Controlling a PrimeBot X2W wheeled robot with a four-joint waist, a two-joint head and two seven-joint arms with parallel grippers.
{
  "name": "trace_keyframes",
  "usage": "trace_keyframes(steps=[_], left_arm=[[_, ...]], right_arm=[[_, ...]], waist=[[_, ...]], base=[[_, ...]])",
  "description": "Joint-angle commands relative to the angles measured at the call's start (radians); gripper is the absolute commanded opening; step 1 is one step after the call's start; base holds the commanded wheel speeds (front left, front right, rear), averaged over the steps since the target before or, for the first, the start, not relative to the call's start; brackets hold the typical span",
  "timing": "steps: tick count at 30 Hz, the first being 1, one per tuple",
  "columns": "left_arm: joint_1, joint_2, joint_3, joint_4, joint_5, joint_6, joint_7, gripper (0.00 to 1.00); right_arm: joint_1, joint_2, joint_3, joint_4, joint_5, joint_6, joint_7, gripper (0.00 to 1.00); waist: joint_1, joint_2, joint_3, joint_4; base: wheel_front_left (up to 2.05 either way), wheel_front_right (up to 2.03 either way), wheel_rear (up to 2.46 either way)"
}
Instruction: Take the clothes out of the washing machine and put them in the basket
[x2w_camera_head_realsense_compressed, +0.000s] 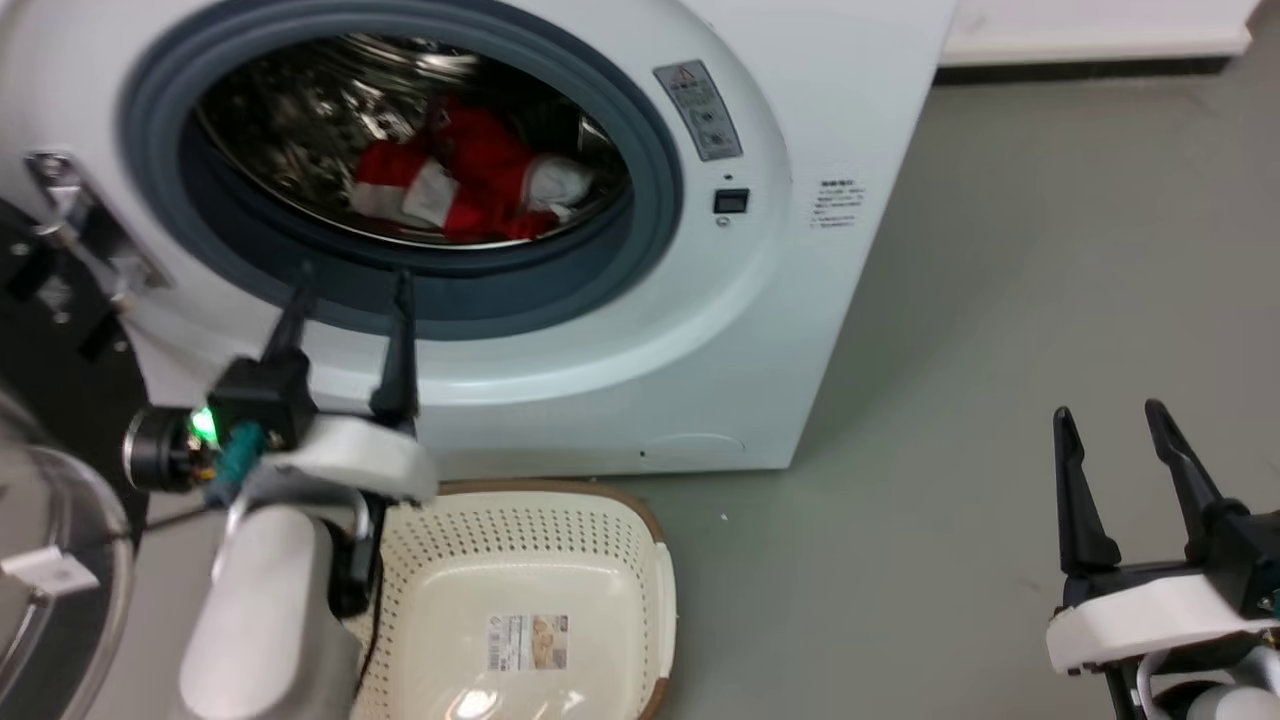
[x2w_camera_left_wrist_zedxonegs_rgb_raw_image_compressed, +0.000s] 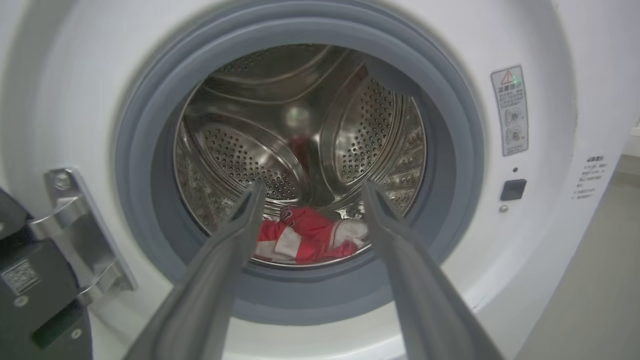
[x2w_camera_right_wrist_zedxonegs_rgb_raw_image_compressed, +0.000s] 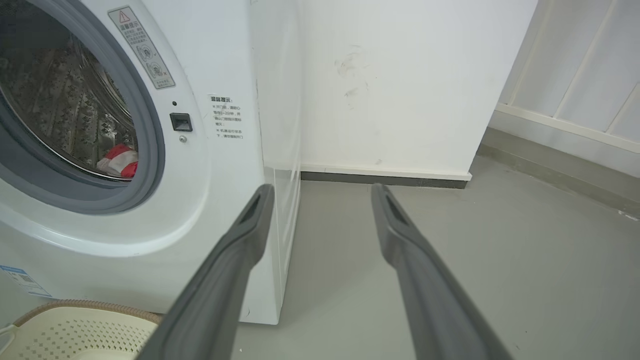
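The big white washing machine (x2w_camera_head_realsense_compressed: 800, 300) stands at the far left, and its round hole is open. The grey floor (x2w_camera_head_realsense_compressed: 1000, 300) runs off to the right. The machine's glass door (x2w_camera_head_realsense_compressed: 40, 560) hangs open at the near left. The cream basket (x2w_camera_head_realsense_compressed: 520, 530) sits on the floor just in front of the machine, with a paper label (x2w_camera_head_realsense_compressed: 527, 641) on its bottom. The left gripper (x2w_camera_head_realsense_compressed: 354, 275) is up in front of the round hole, its two fingers spread apart. The right gripper (x2w_camera_head_realsense_compressed: 1107, 410) is at the near right over the floor, well apart from the machine, fingers spread too. The red and white clothes (x2w_camera_head_realsense_compressed: 470, 185) lie in a small heap at the bottom of the shiny drum (x2w_camera_left_wrist_zedxonegs_rgb_raw_image_compressed: 240, 150).
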Motion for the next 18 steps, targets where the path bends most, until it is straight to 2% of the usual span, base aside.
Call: trace_keyframes(steps=[1, 18], left_arm=[[-0.051, 0.013, 0.008, 0.025, -0.007, -0.006, 0.014, 1.0], [-0.477, 0.201, 0.042, 0.264, -0.062, -0.074, 0.281, 1.0]], right_arm=[[-0.024, -0.001, 0.004, -0.001, 0.011, -0.001, -0.012, 1.0], [-0.171, -0.001, 0.076, 0.116, 0.12, -0.001, -0.135, 1.0]], waist=[[-0.0001, 0.0, 0.067, -0.057], [-0.0001, 0.0, 0.35, -0.248]], base=[[0.0, 0.0, 0.0], [0.0, 0.0, 0.0]])
